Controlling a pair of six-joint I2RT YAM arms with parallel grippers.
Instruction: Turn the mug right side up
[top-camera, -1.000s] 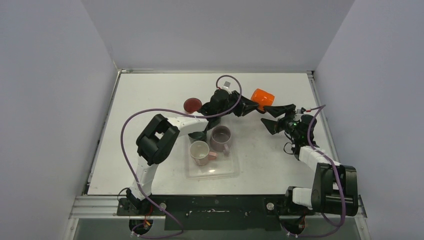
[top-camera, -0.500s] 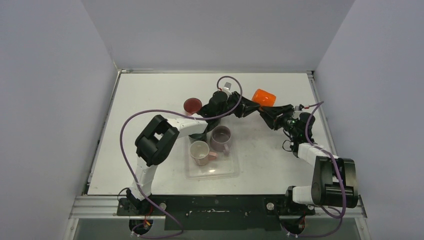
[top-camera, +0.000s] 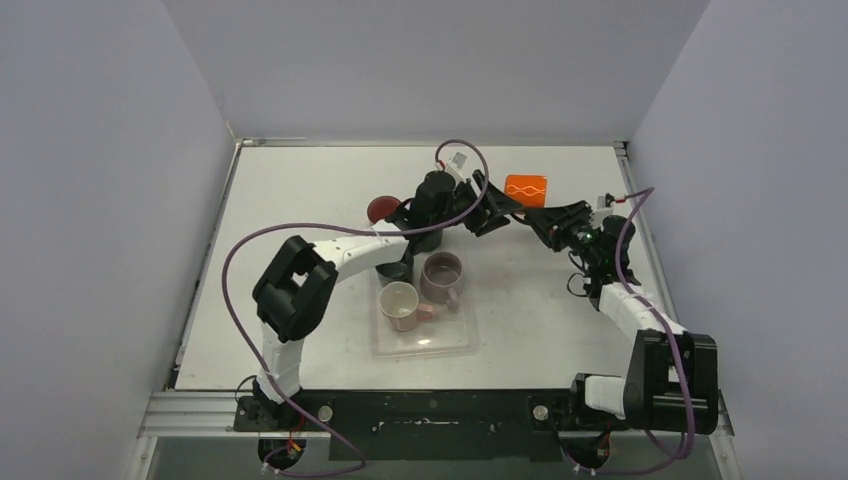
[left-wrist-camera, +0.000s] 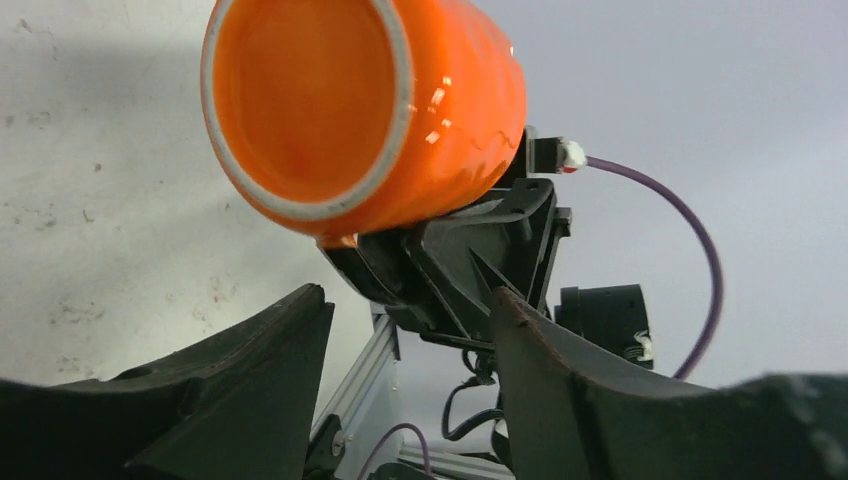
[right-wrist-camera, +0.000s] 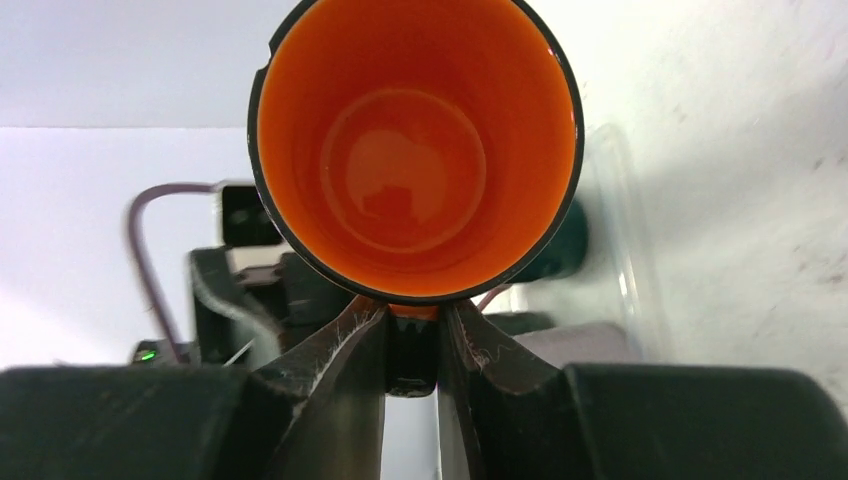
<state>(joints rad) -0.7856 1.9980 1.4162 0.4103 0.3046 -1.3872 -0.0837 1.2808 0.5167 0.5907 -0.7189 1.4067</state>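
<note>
The orange mug hangs on its side above the far right of the table, its white wavy pattern facing up. My right gripper is shut on the mug's handle, which is pinched between its fingers just below the rim. The right wrist view looks straight into the mug's open mouth. My left gripper stands open just left of the mug and holds nothing. The left wrist view has the mug's base above the left gripper, with the right gripper under the mug.
A clear tray at the table's centre holds a white-and-pink mug and a mauve mug, both upright. A dark green mug stands midway along its left side. A red mug sits behind the left arm.
My right gripper has moved in and shut on the mug's handle. My left gripper has opened and let the mug go. The mug has turned, pattern side up.
</note>
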